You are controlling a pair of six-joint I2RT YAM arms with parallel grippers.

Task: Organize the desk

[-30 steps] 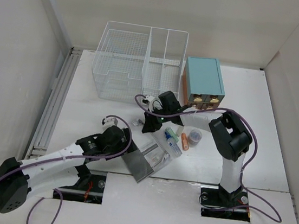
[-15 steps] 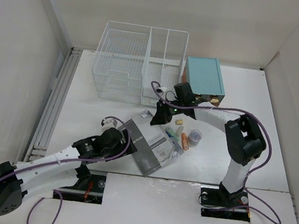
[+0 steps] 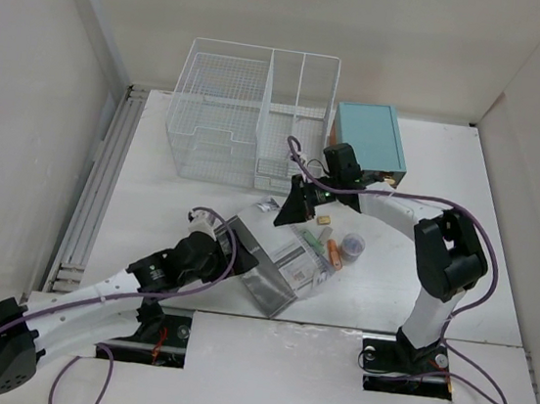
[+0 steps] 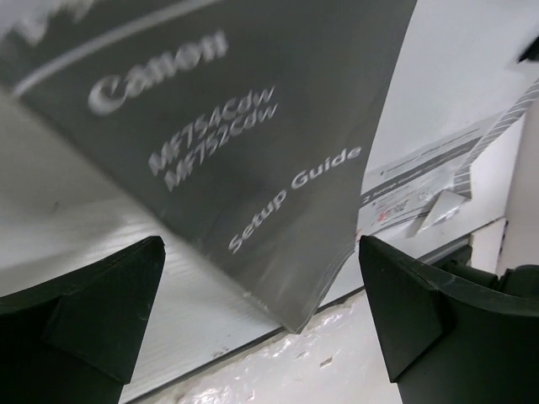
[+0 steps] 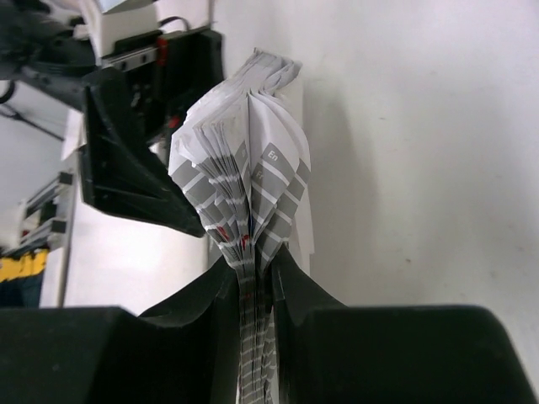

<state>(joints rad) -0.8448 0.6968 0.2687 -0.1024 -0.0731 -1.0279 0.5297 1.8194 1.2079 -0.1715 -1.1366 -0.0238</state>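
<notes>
My right gripper (image 3: 292, 210) is shut on a thin booklet with grey and white striped page edges (image 5: 248, 181). The pages fan out beyond the fingers, and the booklet hangs above the white desk (image 3: 186, 202), just in front of the wire basket. My left gripper (image 3: 223, 244) is open. In the left wrist view its jaws stand wide apart (image 4: 265, 337) below the corner of a grey Canon "Setup Guide" booklet (image 4: 244, 143). That guide (image 3: 256, 271) lies tilted over a clear plastic bag of papers (image 3: 300, 263).
A white wire basket (image 3: 252, 111) and a teal drawer box (image 3: 368, 140) stand at the back. An orange marker (image 3: 333, 256), a green marker (image 3: 323, 236) and a small clear cup (image 3: 352, 244) lie right of the bag. A ribbed rail (image 3: 99, 191) runs along the left edge.
My right gripper has carried the striped booklet back and to the right, toward the basket and drawer box. The grey guide has shifted away from the near edge, and my left gripper followed it.
</notes>
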